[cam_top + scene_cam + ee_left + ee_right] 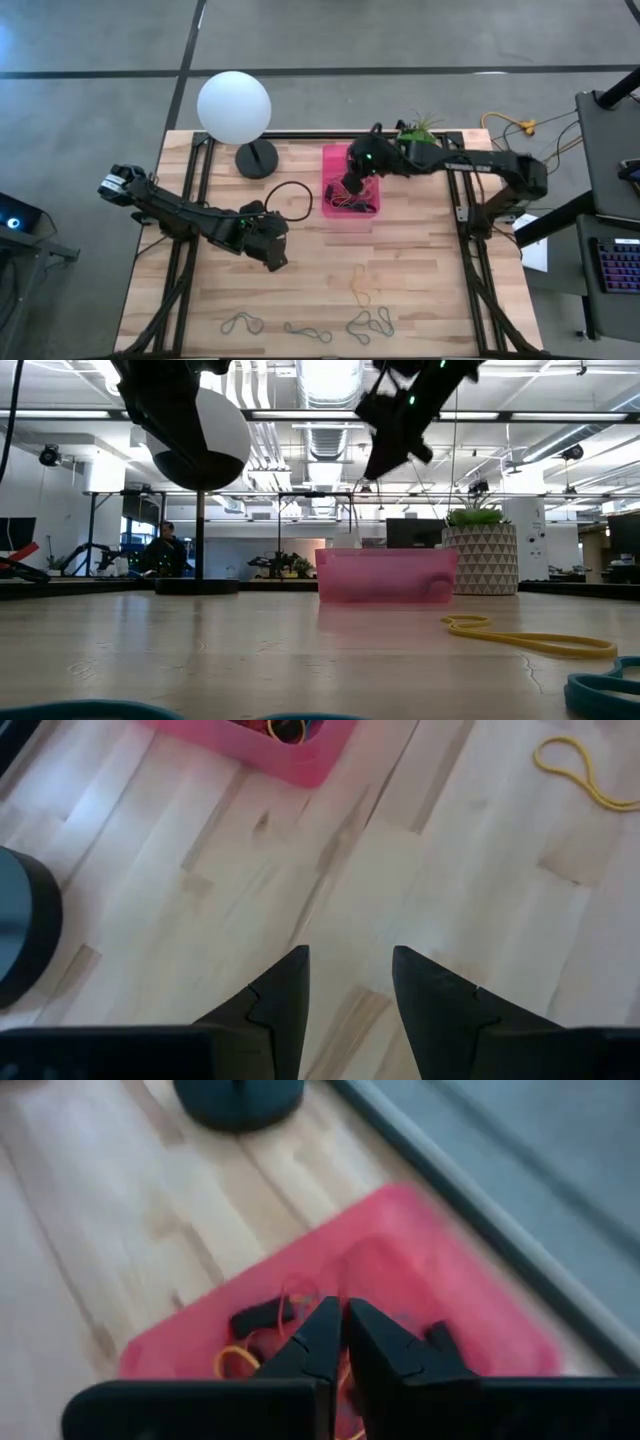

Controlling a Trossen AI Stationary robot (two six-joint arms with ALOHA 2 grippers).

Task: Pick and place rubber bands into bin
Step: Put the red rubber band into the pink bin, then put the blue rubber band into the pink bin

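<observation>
The pink bin [334,207] sits mid-table with red, orange and black rubber bands [356,197] inside; the right wrist view shows the bin [470,1290] and those bands [240,1360] too. A yellow band [360,286] and grey-green bands [240,323] [371,322] lie flat near the near edge. My right gripper [352,185] [343,1318] hovers shut above the bin, well clear of its rim in the low view [385,455], with no band showing at its fingertips. My left gripper [276,252] [350,956] is open over bare wood, to the left of and nearer than the bin [300,755].
A lamp with a white globe [233,107] and a black base stands left of the bin. A potted plant [420,128] [480,560] is behind the bin's right. Another grey-green band [305,332] lies near the front edge.
</observation>
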